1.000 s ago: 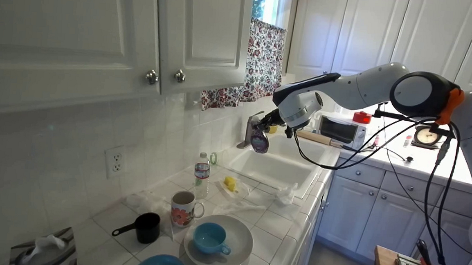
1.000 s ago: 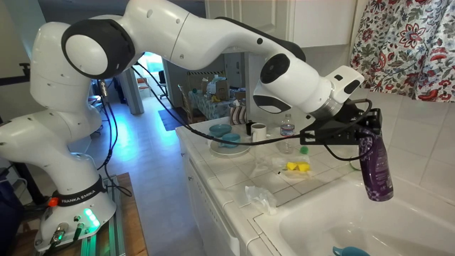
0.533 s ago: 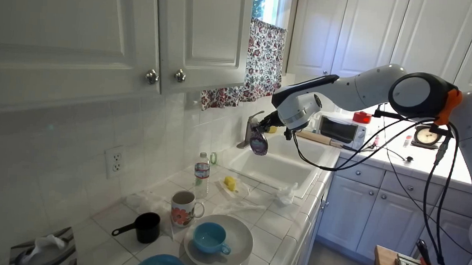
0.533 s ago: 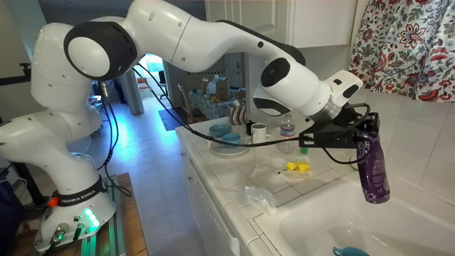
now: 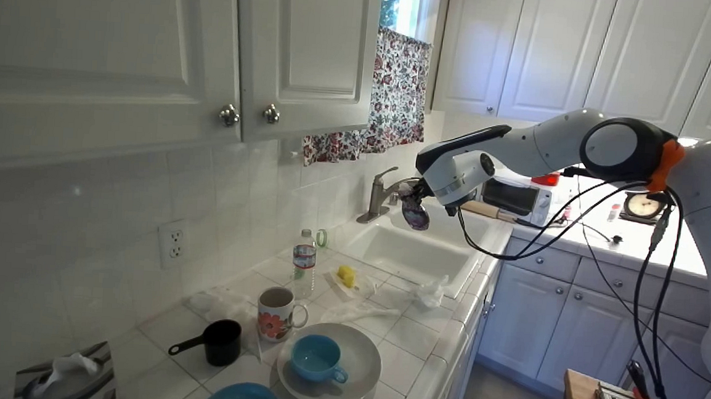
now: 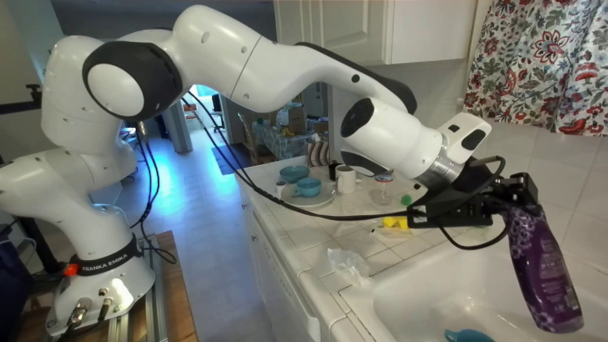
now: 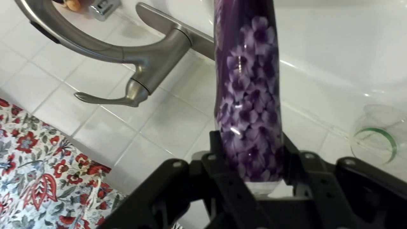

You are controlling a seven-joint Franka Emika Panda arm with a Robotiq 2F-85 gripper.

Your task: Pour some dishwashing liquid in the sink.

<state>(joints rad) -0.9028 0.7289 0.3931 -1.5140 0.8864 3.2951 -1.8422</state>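
Note:
The dishwashing liquid, a purple bottle with a flower print, hangs tilted over the sink, its broad base pointing down and outward. My gripper is shut on its upper part. Seen from the wrist, black fingers press both sides of the flowered bottle, and its pale neck end lies close to the palm. The bottle's base runs out of the top of that view. An exterior view also has the bottle above the white basin. No liquid is seen coming out.
The faucet stands close beside the bottle, near the flowered curtain. A blue cup lies in the sink. On the counter are a water bottle, yellow sponge, mug, black cup and plate.
Arm and gripper have come down and away from the faucet, carrying the bottle. The bottle now tilts more, its base swung further outward, and more of the faucet shows. The grip is unchanged.

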